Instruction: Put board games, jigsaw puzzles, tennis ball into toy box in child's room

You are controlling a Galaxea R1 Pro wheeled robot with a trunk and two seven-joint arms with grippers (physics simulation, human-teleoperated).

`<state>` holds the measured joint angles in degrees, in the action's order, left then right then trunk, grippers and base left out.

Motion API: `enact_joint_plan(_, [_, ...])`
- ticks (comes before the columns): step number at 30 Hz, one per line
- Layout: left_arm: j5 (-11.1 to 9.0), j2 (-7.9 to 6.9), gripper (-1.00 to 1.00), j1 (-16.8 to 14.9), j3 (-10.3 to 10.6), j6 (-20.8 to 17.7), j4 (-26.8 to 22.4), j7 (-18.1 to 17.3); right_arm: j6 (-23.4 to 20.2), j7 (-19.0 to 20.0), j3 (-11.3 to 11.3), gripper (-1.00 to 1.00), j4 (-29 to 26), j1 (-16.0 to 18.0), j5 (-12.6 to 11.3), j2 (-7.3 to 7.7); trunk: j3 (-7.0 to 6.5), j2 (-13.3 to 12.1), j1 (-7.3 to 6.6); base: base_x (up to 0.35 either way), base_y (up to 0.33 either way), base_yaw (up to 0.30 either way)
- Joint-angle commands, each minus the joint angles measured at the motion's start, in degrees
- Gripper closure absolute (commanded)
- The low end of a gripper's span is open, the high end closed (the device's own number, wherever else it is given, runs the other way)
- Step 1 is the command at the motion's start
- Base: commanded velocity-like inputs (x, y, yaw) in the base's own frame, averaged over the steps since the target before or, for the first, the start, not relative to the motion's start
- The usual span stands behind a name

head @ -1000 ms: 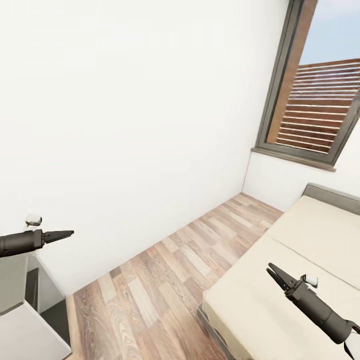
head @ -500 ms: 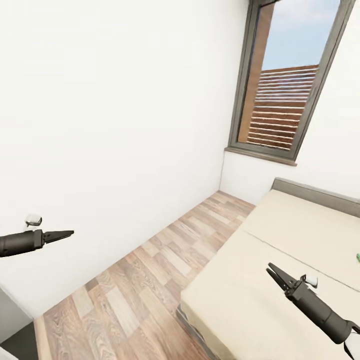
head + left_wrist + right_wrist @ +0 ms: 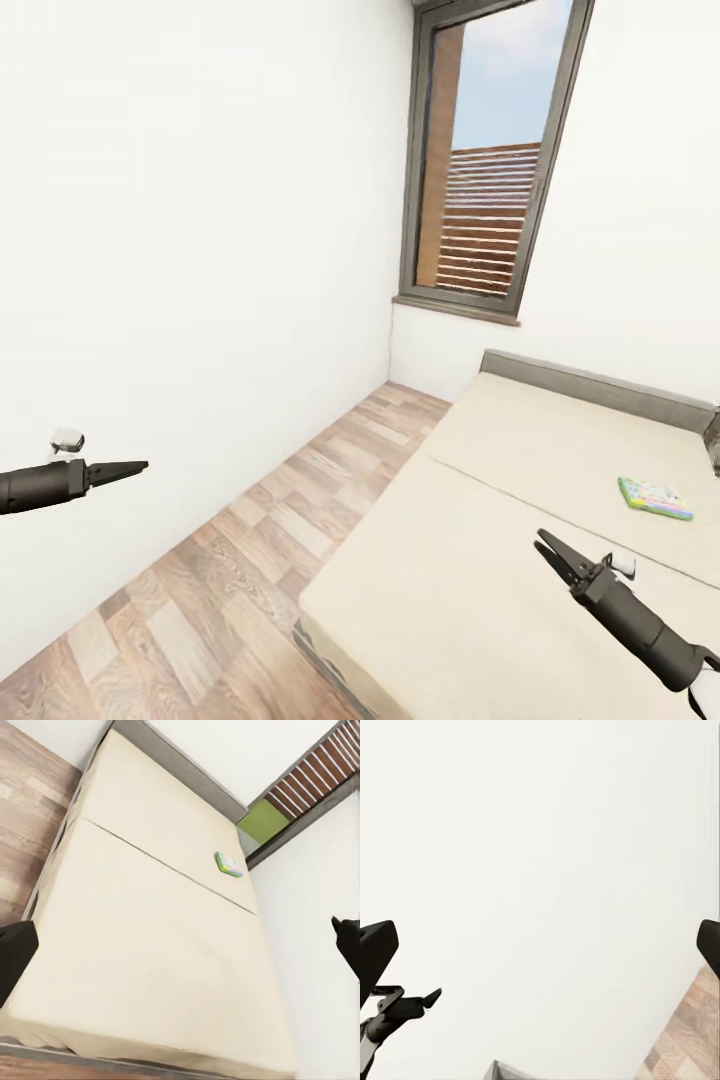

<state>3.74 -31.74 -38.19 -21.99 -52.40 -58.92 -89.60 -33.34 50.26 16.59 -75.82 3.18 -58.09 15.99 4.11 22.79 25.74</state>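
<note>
**Robot faced the bed with empty arms; one board game in sight**

The head view took in a bare white wall from nine to twelve o'clock, a tall window (image 3: pixel 480 190) at about one o'clock, a strip of wooden floor (image 3: pixel 250 540) running toward six o'clock, and the cream bed (image 3: pixel 500 560) filling the four-to-five o'clock quarter; the left gripper (image 3: pixel 128 467) hung out at nine o'clock and the right gripper (image 3: pixel 556 557) at five o'clock, both well above any surface and carrying nothing, which I judged a travelling carriage, arms parked clear while the base brought the bed within range; in the left wrist view the two dark fingertips (image 3: pixel 15 952) stood at opposite edges of the picture, so that gripper was spread wide; the right wrist view showed the same wide spread, its fingertips (image 3: pixel 376 945) far apart against the wall

A board game (image 3: pixel 655 498) lay flat on the mattress at about four o'clock in the head view, near the headboard end and well apart from the right gripper; it was a thin green-edged box with a colourful top face up; its long axis seemed to run roughly from ten to four o'clock in that view; the left wrist view also caught the box (image 3: pixel 229 864), small, beyond the mattress seam (image 3: pixel 165 866)
</note>
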Motion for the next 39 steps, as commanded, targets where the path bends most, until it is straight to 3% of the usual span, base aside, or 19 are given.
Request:
enact_joint_plan(1, [0.4,0.00,-1.00,0.0,-0.1,-0.6,-0.1,-0.4,-0.4,0.0,0.0,-1.00,0.1,0.1,-0.4,0.01,0.08,0.1,0.04,0.000,-0.074,-0.267])
enact_joint_plan(10, [0.4,0.01,-1.00,0.0,-0.1,-0.6,-0.1,-0.4,-0.4,0.0,0.0,-1.00,0.7,0.1,-0.4,0.01,-0.35,0.1,0.04,0.000,-0.017,-0.266])
enact_joint_plan(19, [0.4,0.09,-1.00,0.0,-0.1,-0.6,0.0,-0.4,-0.4,0.0,1.5,-1.00,1.1,0.2,-0.4,0.01,-0.78,0.1,0.04,0.000,-0.001,-0.266])
enact_joint_plan(22, [0.5,0.91,-1.00,0.0,-0.1,-0.7,0.0,-0.4,-0.4,-0.1,1.6,-1.00,1.2,0.2,-0.4,0.01,-0.92,0.1,0.04,0.000,0.000,-0.266])
enact_joint_plan(26, [1.5,4.21,-1.00,0.0,0.3,-0.7,0.0,0.8,-0.4,-0.1,1.6,-1.00,1.3,0.2,-0.3,0.01,-1.12,0.1,0.04,0.000,0.000,-0.265])
enact_joint_plan(28, [3.3,7.47,-1.00,-0.1,1.8,-0.7,0.0,5.7,-0.3,-0.4,1.7,-1.00,2.4,0.3,-0.2,0.01,-1.21,0.1,0.04,0.000,0.000,-0.263])
enact_joint_plan(29, [3.7,8.35,-1.00,-0.1,2.3,-0.7,0.0,7.2,-0.3,-0.5,1.7,-1.00,2.9,0.4,-0.2,0.01,-1.26,0.1,0.04,0.000,0.000,-0.262])
enact_joint_plan(31, [4.7,11.25,-1.00,-0.3,3.5,-0.8,0.0,12.2,0.0,-0.8,1.8,-1.00,4.7,0.6,-0.2,0.01,-1.36,0.1,0.04,0.000,0.000,-0.262])
enact_joint_plan(33, [5.3,16.06,-1.00,-0.8,4.6,-0.8,0.1,20.0,1.7,-1.3,2.1,-1.00,7.5,0.8,-0.1,0.05,-1.45,0.1,0.04,0.000,0.000,-0.261])
enact_joint_plan(34, [5.4,17.31,-1.00,-0.8,4.7,-0.8,0.1,22.1,2.2,-1.4,2.2,-1.00,8.1,0.8,-0.1,0.06,-1.50,0.1,0.04,0.000,0.000,-0.260])
enact_joint_plan(36, [5.5,21.62,-1.00,-0.9,5.1,-0.8,0.2,31.2,3.6,-1.9,2.4,-1.00,9.5,0.9,0.0,0.08,-1.60,0.1,0.04,0.000,0.000,-0.260])
enact_joint_plan(39, [5.4,24.22,-1.00,-0.9,5.3,-0.8,0.2,39.1,4.3,-2.1,2.5,-1.00,10.0,0.9,0.1,0.09,-1.74,0.1,0.04,0.000,0.000,-0.260])
